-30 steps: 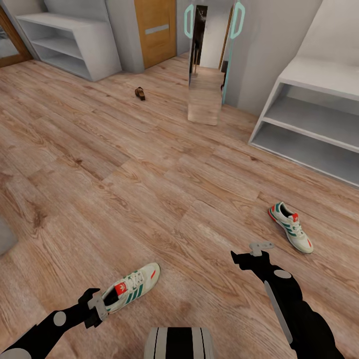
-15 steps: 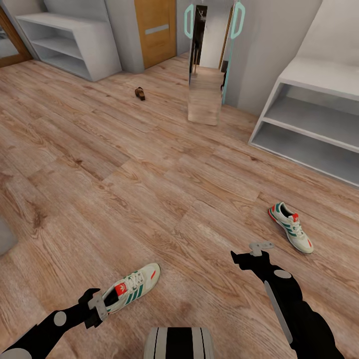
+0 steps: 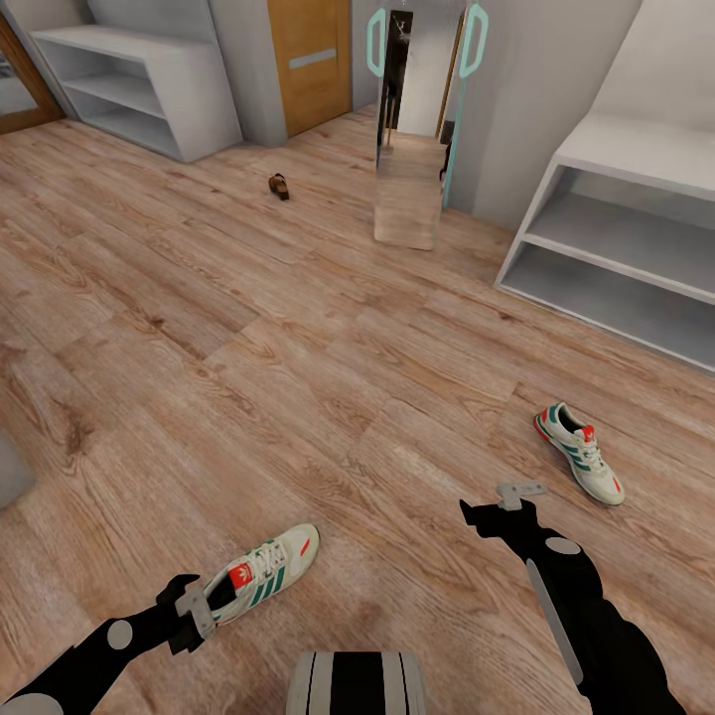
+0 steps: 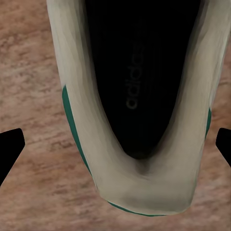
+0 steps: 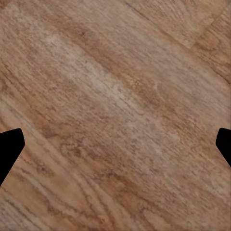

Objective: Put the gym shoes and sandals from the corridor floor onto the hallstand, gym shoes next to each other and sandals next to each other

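Head view: two white lace-up gym shoes with green side stripes lie on the light brown wood-plank corridor floor [image 3: 298, 328], well apart. The nearer gym shoe [image 3: 263, 573] has its long axis running diagonally, red-marked toe pointing up and right, heel at the left pincer [image 3: 192, 609]. The second gym shoe [image 3: 580, 453] lies near the pale grey-white hallstand with two open shelves [image 3: 636, 214], its toe pointing toward the lower right. One small dark brown sandal [image 3: 279, 186] is far off, near a wooden door [image 3: 310, 62]; its direction is too small to tell. The right pincer [image 3: 516, 494] hangs above bare floor.

Left wrist view: the left pincer's black fingertips [image 4: 10, 147] stand wide, one on each side of the shoe's heel, without touching it.

Right wrist view: the right pincer's fingertips [image 5: 10, 147] stand wide over bare planks.
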Controlling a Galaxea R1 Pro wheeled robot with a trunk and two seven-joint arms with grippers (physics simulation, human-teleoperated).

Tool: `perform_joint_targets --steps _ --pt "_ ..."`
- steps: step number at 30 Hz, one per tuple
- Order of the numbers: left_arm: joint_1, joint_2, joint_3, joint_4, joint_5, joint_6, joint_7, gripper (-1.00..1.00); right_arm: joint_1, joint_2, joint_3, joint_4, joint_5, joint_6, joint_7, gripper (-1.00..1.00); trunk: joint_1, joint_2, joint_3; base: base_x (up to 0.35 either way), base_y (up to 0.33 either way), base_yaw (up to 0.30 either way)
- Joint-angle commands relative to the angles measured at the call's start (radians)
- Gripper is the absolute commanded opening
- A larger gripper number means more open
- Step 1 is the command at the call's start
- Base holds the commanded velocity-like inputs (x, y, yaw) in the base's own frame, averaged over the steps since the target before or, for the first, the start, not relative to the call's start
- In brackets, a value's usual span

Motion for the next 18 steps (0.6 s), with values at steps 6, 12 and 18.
perform_joint_targets --steps 6,12,18 --pt "-0.001 0.000 -0.002 -0.001 -0.011 -0.002 0.002 1.00 0.000 -0.001 0.001 -0.001 0.002 0.005 0.003 1.00 0.000 0.000 -0.001 0.000 0.000 0.000" --pt "-0.001 0.000 -0.003 -0.001 -0.011 -0.001 0.002 1.00 0.000 -0.001 0.000 -0.001 0.002 0.005 0.003 1.00 0.000 0.000 -0.001 0.000 0.000 0.000" --pt "-0.001 0.000 -0.002 -0.001 -0.011 0.000 0.002 1.00 0.000 -0.001 0.000 -0.001 0.002 0.005 0.003 1.00 0.000 0.000 -0.001 0.000 0.000 0.000"
